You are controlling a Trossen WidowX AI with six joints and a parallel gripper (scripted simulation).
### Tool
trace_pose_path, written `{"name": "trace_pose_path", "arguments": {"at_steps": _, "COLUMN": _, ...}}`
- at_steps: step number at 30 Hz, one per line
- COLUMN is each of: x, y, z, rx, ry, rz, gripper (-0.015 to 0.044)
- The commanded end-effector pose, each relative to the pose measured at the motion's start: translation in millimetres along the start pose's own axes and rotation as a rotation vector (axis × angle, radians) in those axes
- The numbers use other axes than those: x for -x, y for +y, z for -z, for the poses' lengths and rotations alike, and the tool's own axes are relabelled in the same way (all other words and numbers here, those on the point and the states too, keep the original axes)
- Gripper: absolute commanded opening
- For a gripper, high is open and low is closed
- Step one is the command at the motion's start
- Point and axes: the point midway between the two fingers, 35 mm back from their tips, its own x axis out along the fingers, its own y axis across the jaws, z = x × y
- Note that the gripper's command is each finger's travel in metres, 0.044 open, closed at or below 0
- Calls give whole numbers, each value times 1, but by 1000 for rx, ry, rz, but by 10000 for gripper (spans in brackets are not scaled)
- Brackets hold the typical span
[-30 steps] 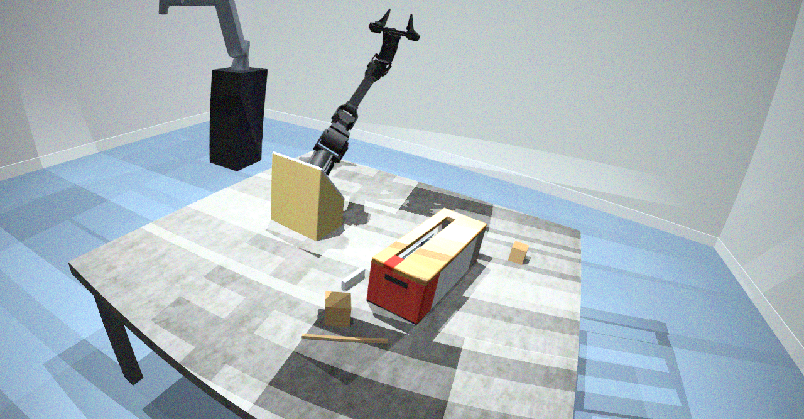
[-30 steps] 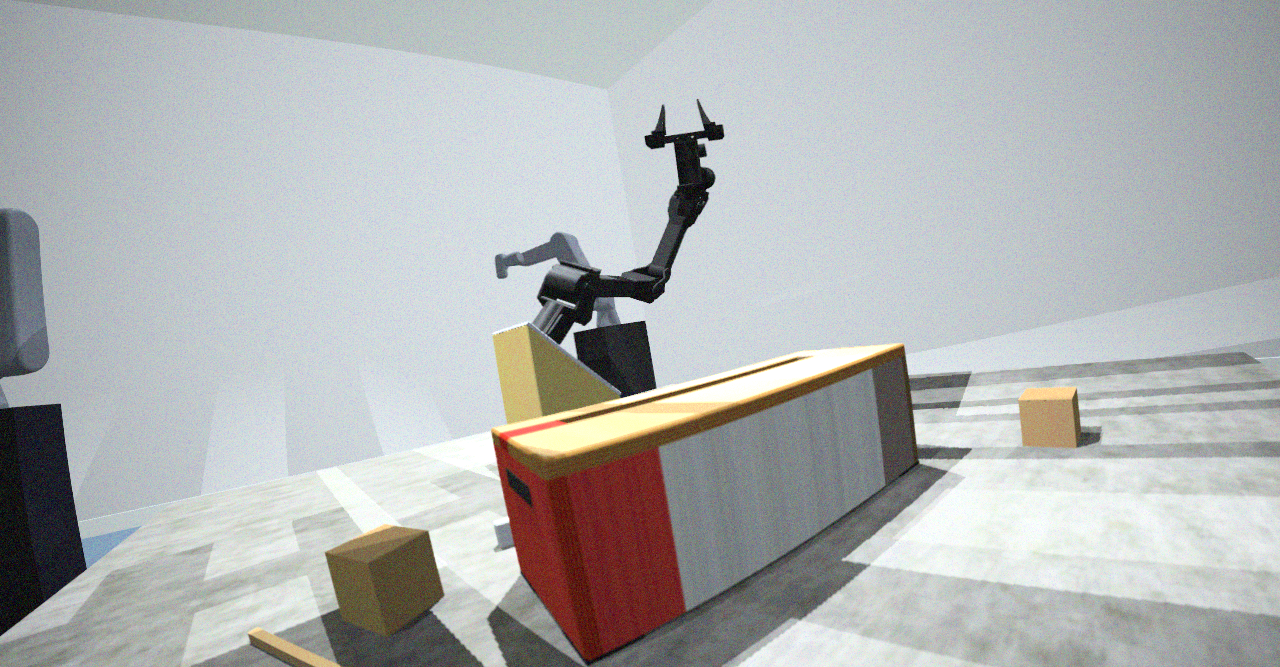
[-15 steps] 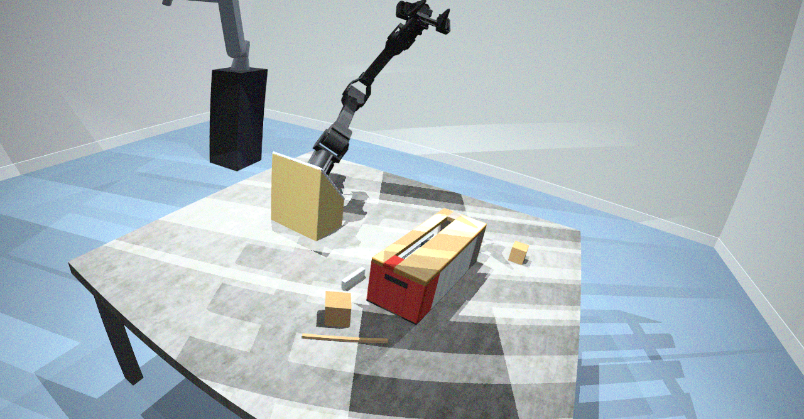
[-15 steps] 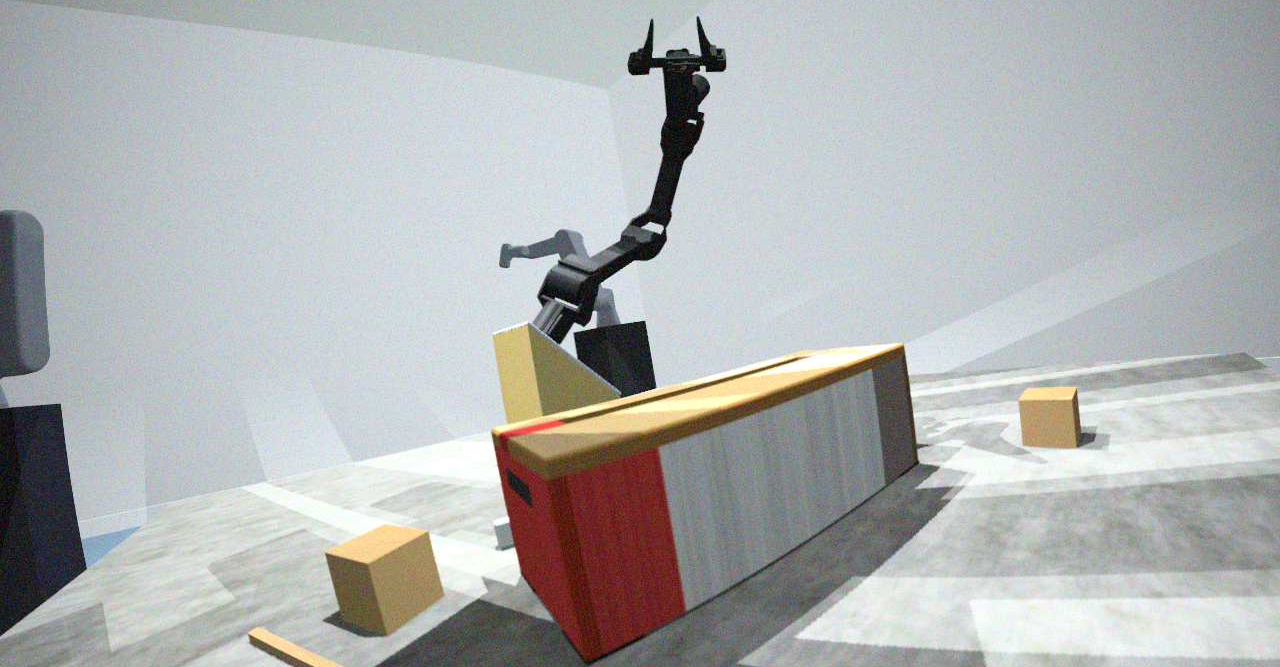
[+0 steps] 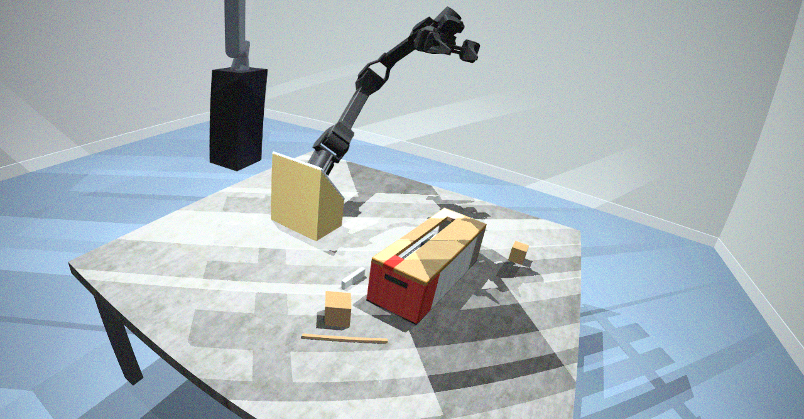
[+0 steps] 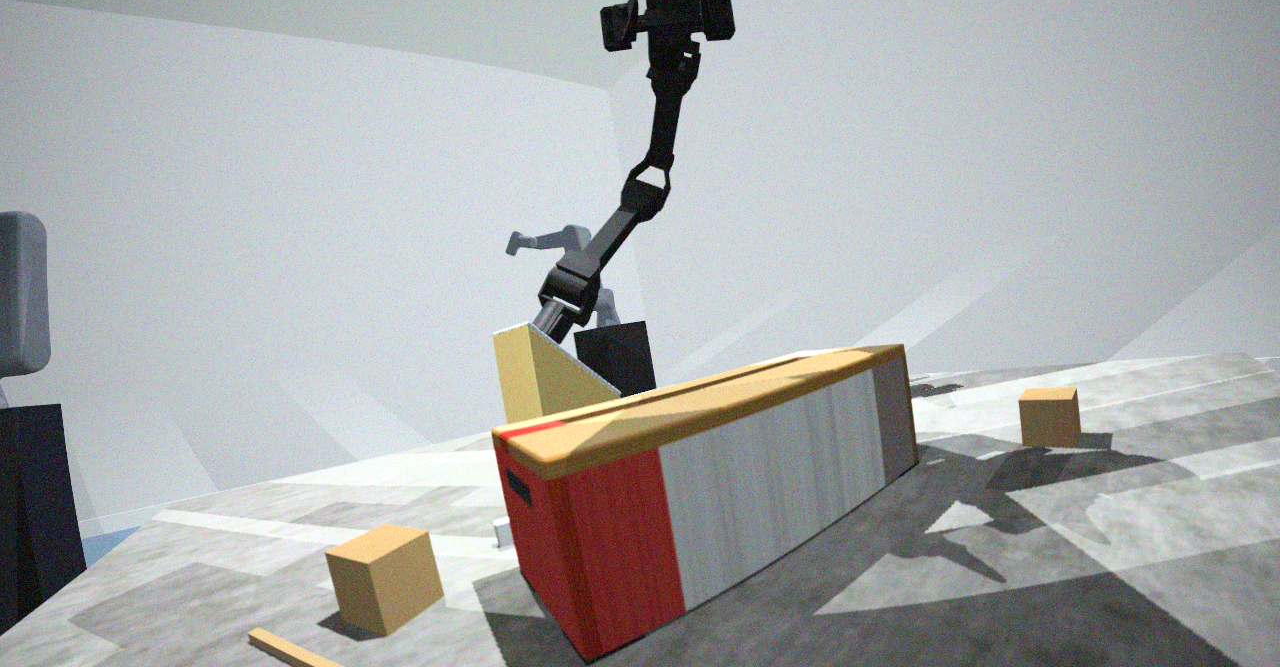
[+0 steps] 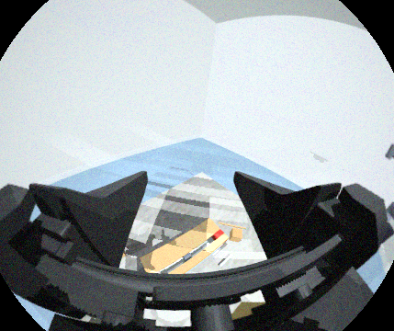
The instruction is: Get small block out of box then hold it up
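The gripper (image 7: 191, 190) is high above the table (image 5: 168, 281), jaws wide apart w/ nothing between them. I judge this is the approach step: next it must descend to the box (image 5: 427, 264), at 6 o'clock from it in top view. The wrist and top views look into the slot; the block itself I cannot make out, presumably on its shelf.

On the table (image 5: 168, 247): box (image 5: 427, 264) at centre, wedge (image 5: 303, 203) behind it, 2 cubes (image 5: 337, 307) (image 5: 518, 252) flanking it, stick (image 5: 343, 338) nearest the edge; my arm's base (image 5: 328, 155) behind the wedge.
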Motion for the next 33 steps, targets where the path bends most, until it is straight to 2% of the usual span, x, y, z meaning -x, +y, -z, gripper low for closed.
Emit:
{"name": "trace_pose_path", "arguments": {"at_steps": 1, "x": -50, "y": -9, "z": 43, "rx": -75, "ry": 219, "rz": -3, "gripper": 400}}
{"name": "trace_pose_path", "arguments": {"at_steps": 7, "x": -113, "y": -27, "z": 123, "rx": -232, "ry": 571, "rz": 27, "gripper": 400}}
{"name": "trace_pose_path", "arguments": {"at_steps": 13, "x": -152, "y": -44, "z": 213, "rx": -434, "ry": 929, "rz": 105, "gripper": 400}}
{"name": "trace_pose_path", "arguments": {"at_steps": 18, "x": -165, "y": -59, "z": 297, "rx": -660, "ry": 1243, "rz": 231, "gripper": 400}}
{"name": "trace_pose_path", "arguments": {"at_steps": 23, "x": -160, "y": -73, "z": 372, "rx": -915, "ry": 1518, "rz": 419, "gripper": 400}}
{"name": "trace_pose_path", "arguments": {"at_steps": 26, "x": -156, "y": -77, "z": 391, "rx": -992, "ry": 1585, "rz": 483, "gripper": 400}}
{"name": "trace_pose_path", "arguments": {"at_steps": 33, "x": -156, "y": -77, "z": 392, "rx": -992, "ry": 1584, "rz": 483, "gripper": 400}}
